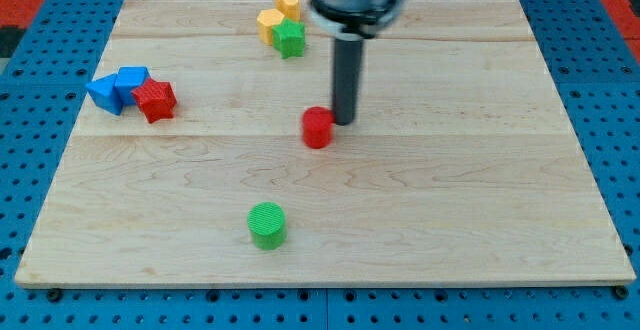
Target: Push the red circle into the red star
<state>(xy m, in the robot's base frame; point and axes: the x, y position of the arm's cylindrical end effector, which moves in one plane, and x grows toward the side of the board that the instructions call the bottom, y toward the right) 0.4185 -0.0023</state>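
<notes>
Trouble is most likely coming from the contact angle. The dark rod's tip [344, 122] is sitting just beside the small red circle block [317, 127], on its right and slightly toward the view's top; there is no gripper here, only a bare rod, so nothing is clamping the block. The red star block [155, 100] is lying well apart at the view's left, touching the two blue blocks [117, 89] on the wooden table top [450, 190]. A push from this high-right side is probably driving the round block down-left, missing the star, or letting it roll off the tip.
</notes>
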